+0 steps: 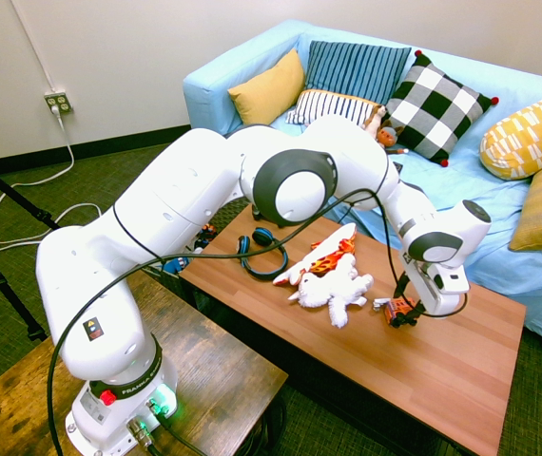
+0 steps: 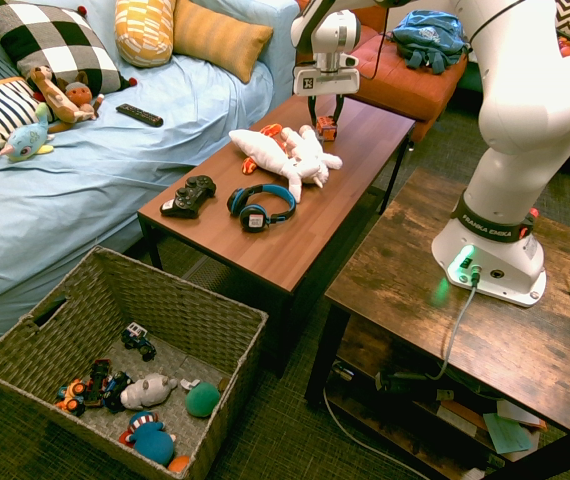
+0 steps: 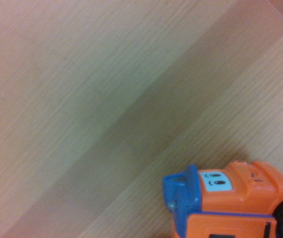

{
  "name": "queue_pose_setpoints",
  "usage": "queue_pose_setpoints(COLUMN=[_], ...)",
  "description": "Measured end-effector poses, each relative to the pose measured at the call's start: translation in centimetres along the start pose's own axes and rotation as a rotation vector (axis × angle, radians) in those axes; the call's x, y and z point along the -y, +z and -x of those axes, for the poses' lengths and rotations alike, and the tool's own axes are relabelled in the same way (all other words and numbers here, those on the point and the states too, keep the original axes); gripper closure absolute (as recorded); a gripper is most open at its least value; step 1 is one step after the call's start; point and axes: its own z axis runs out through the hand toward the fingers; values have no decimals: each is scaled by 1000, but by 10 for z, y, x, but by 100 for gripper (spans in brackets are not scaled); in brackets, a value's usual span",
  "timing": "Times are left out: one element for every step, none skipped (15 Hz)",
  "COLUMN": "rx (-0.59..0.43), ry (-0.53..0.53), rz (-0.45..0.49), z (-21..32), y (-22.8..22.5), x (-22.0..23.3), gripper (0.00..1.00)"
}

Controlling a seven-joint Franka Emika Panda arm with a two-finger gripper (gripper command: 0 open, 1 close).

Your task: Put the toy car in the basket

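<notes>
A: Please, how does the small orange plastic toy car (image 3: 241,191) look?
B: Its body is bright orange and rather shiny. At one end there is a blue part, and a thin blue-purple line runs along the body.
A: Does it have some face?
B: Yes, a pale sticker with black printed eyes. I see also a black wheel, which the edge of the wrist view cuts.
A: And where is the car?
B: On the brown wooden table (image 2: 265,245), near the white and red-orange plush animal (image 2: 300,160). It is outside the large grey-brown woven basket (image 2: 190,300), which stands on the floor and has other toys inside.
A: What does the claw (image 2: 326,121) do?
B: It is down at the car. It is still mostly open, not yet closed on the car. Whether it is starting to close, I cannot tell.
</notes>
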Motion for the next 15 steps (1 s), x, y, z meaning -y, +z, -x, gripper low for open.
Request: queue_pose_setpoints(rx=[-2,-4,-7,-8,-14,-24,-35,-41,-38,-39,-52,-72,-98,-141,-191], ry=[-3,-5,-8,-8,-7,-7,-12,-22,-31,-44,-62,-85,-116,-161,-207], rz=[8,12,15,15,11,1,-19,-48,-84,-117,-141,-156,-167,-171,-166], z=[0,1,1,1,-1,-4,-7,-10,-12,-13,-11,-1,18,43,74], y=[2,2,2,1,-1,-5,-14,-30,-50,-73,-99,-122,-146,-166,-183], x=[1,2,2,2,1,-3,-9,-18,-30,-44,-57,-66,-69,-67,-63], gripper=[100,100,100,100,100,100,100,100,100,100,100,100,100,100,100])
